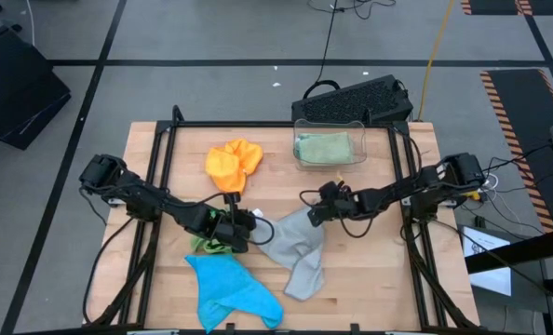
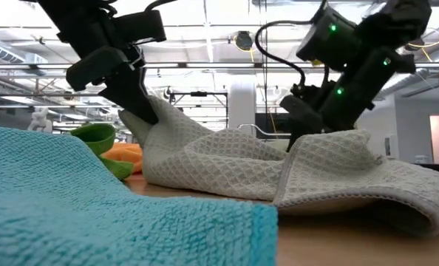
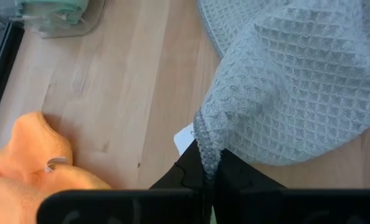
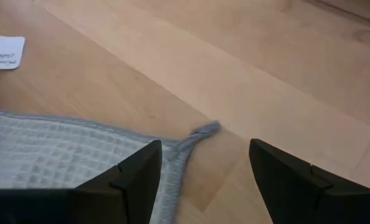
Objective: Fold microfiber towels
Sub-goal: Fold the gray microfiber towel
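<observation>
A grey waffle-weave towel [image 1: 295, 251] lies rumpled at the table's middle. My left gripper [image 1: 250, 223] is shut on its left corner, which is raised off the wood. My right gripper [image 4: 203, 171] stands open just over the towel's far right corner [image 4: 203, 130], one finger above the hem and the other over bare wood. A bright green towel [image 1: 207, 245] lies bunched under my left arm. A blue towel [image 1: 232, 290] sprawls at the near edge. An orange towel [image 1: 233, 164] sits crumpled toward the far side. My left gripper pinches the grey towel's hemmed corner [image 3: 207, 152] between its two fingers, beside a small white tag [image 3: 185, 138]. The fingers slant down from the table's left. The corner is lifted, and the cloth falls away from it in a slack drape [image 2: 205, 148] onto the table.
A clear plastic bin [image 1: 330, 147] holding a pale green cloth stands at the far middle, with a black case [image 1: 356, 98] behind it. A white paper slip [image 4: 4, 51] lies on the wood beyond my right gripper. Bare wood shows at the near right.
</observation>
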